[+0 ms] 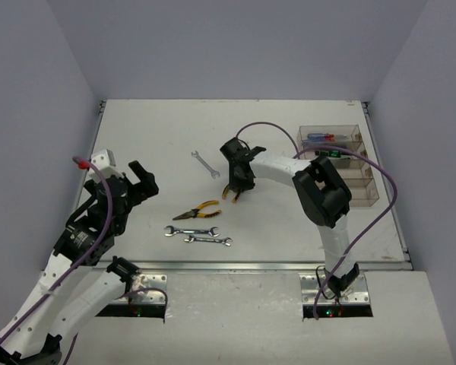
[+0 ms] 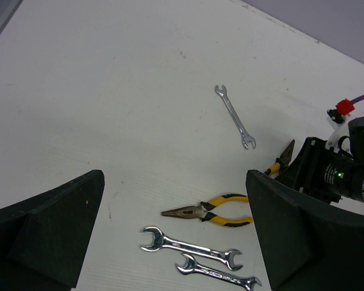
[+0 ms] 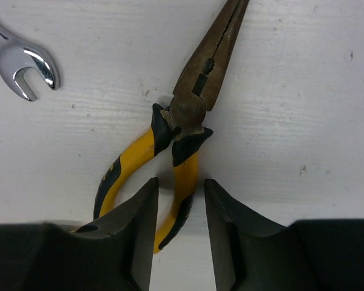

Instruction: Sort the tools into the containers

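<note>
Top external view shows us the left tool (image 1: pixel 144 179) at 9 o'clock on the counter (image 1: pixel 152 129). It is spread wide and holds nothing.

Moving right, one pair of pliers (image 1: pixel 198 213) lies near the middle. Two wrenches (image 1: pixel 188 230) lie side by side just toward 6 o'clock from it, and a third wrench (image 1: pixel 205 163) lies toward 12 o'clock.

Next comes the right tool (image 3: pixel 181 183). Its fingers (image 3: pixel 139 236) sit on each side of one yellow handle of a second pair of pliers (image 3: pixel 197 97). A thin strip of white shows beside the handle, so we think it is not clenched yet. These pliers lie on the counter.

At 3 o'clock stand the bins (image 1: pixel 368 194), with screwdrivers (image 1: pixel 319 138) in the far ones.

We worry about that one handle. With only one side squeezed, the pliers could swing open or spin. The heavy nose could tip down, and they could slip out before they reach a bin.
</note>
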